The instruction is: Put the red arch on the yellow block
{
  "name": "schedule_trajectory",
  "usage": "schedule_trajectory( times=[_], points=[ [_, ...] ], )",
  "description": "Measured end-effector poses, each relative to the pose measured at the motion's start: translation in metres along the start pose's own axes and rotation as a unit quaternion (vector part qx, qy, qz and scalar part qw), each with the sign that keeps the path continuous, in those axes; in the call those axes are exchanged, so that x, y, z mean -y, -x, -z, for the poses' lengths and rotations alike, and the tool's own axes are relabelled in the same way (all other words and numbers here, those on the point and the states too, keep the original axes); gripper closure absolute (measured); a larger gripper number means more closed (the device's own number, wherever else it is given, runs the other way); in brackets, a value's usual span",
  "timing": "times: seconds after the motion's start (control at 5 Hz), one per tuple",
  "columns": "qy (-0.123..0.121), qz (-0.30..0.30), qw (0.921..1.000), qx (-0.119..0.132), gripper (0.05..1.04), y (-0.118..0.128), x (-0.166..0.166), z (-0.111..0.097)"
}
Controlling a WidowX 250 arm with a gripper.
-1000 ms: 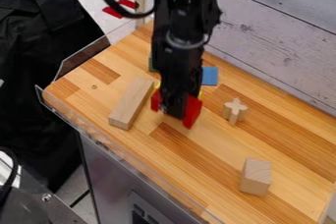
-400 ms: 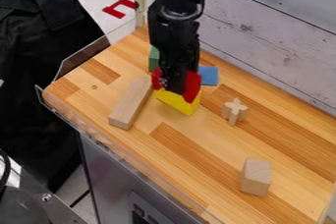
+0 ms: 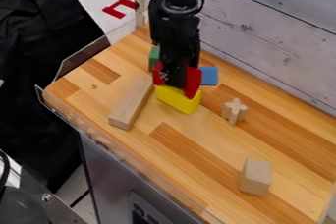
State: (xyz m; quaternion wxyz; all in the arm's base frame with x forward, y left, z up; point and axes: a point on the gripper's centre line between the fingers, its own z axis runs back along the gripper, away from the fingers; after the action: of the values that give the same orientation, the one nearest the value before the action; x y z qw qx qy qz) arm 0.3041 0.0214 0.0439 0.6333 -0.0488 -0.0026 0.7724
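Red arch [image 3: 193, 80] is in your gripper [image 3: 173, 84], which is closed on its middle; you've got one red leg out each side. Yellow block [image 3: 177, 99] sits right under the gripper; can't tell you if the arch touches it. In camera view, long wooden block [image 3: 132, 102] is just left of your gripper, green block [image 3: 154, 56] up-left, blue block [image 3: 209, 75] just right, cross-shaped wooden piece [image 3: 234, 110] right and lower, short wooden block [image 3: 255, 177] well apart, lower right.

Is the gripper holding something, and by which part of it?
Yes, it holds the red arch by its middle; red ends show on both sides of the gripper.
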Motion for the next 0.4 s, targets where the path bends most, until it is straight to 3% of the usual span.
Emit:
schedule_trajectory(
  times=[0.2,0.4],
  points=[
    [-0.022,0.024,0.9994,-0.009,0.512,0.0074,0.0035,0.0064],
    [-0.023,0.039,0.9987,-0.023,0.512,0.0122,0.0093,0.0094]
  ],
)
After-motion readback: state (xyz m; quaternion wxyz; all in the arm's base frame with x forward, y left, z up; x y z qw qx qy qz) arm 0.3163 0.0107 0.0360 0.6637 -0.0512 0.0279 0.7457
